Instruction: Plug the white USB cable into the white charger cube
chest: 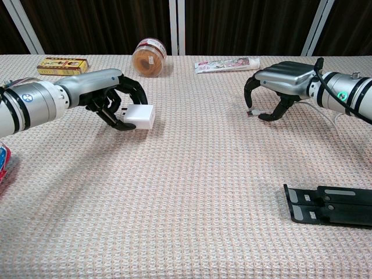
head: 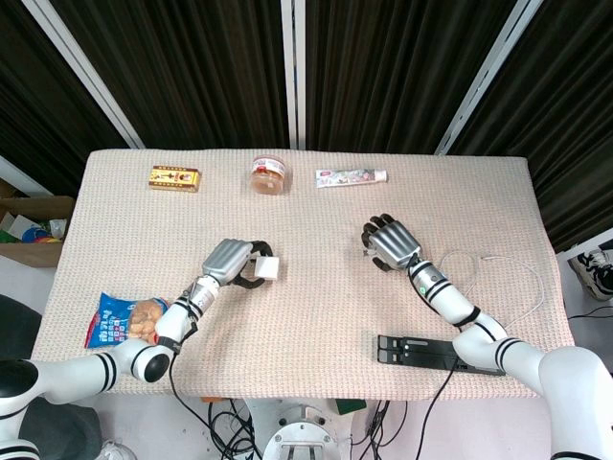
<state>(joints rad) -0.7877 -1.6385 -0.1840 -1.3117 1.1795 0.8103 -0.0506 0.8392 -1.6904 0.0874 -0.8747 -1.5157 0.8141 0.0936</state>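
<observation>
Chest view: the right hand [chest: 278, 87] arches over the plug end of the white USB cable [chest: 251, 113], fingers curled down around it with the tips at or near the cloth. From here it cannot be told whether the plug is actually pinched or only caged, so the hand's state is left undecided. The cable's slack trails off behind the right wrist toward the right edge of the tabletop [chest: 192, 192]; in the head view its loop [head: 517, 278] lies well out to that side.

Across the tabletop, the left hand [chest: 113, 99] holds the white charger cube [chest: 139, 117] firmly between curled fingers and thumb, the cube jutting out toward the middle, at or just above the cloth. Plug and cube are well apart.

The risks, as they look now: a shallow fingertip grip on so small a plug could let it twist or slip as it is lifted, and the trailing cable could drag and pull it askew. The cube's port face cannot be made out, so a misaligned approach could jam the plug against the casing.

Along the far edge sit a yellow box [chest: 62, 65], a jar [chest: 149, 56] and a tube [chest: 226, 64]; a black stand [chest: 328, 206] lies near the front right corner.
</observation>
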